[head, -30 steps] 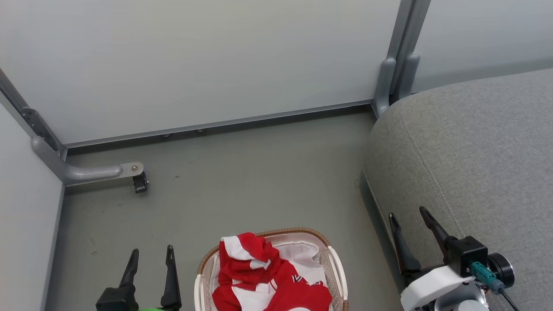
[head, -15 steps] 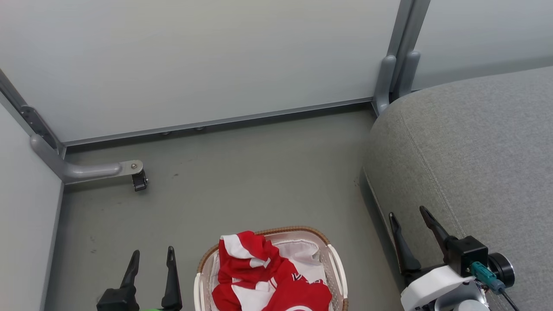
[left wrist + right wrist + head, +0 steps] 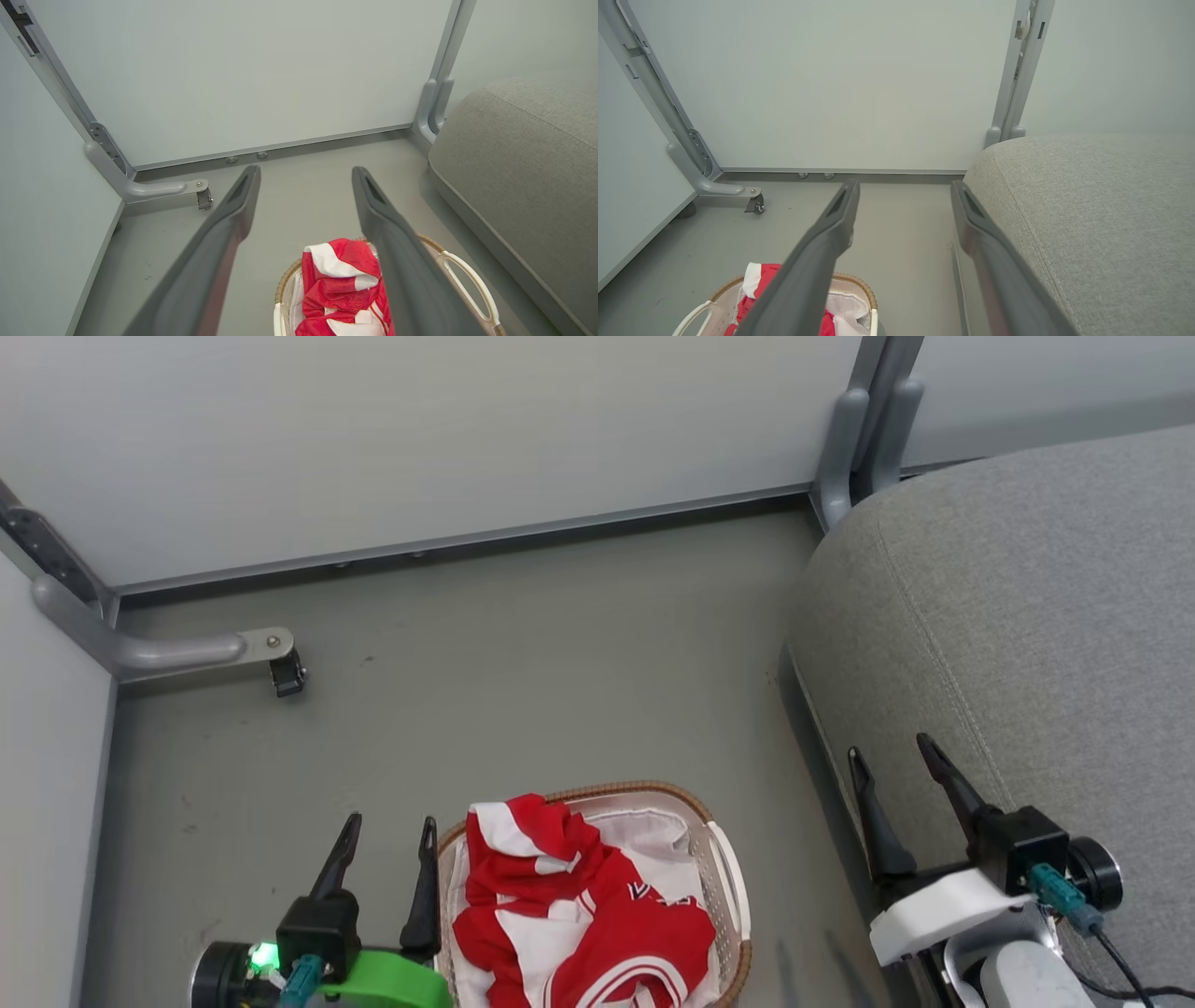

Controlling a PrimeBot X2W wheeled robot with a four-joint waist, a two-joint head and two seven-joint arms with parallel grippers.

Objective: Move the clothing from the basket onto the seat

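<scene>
Head view, from the left, shows us our left gripper [image 3: 392,821], its two fingers spread apart and holding nothing, just beside the left rim of one basket [image 3: 736,910] on the floor [image 3: 560,663]. We count one red-and-white heap of clothing [image 3: 579,915] inside it, but cannot separate the garments. Our right gripper [image 3: 889,747], two fingers equally spread and empty, hangs at the edge of the one grey seat [image 3: 1027,616].
</scene>
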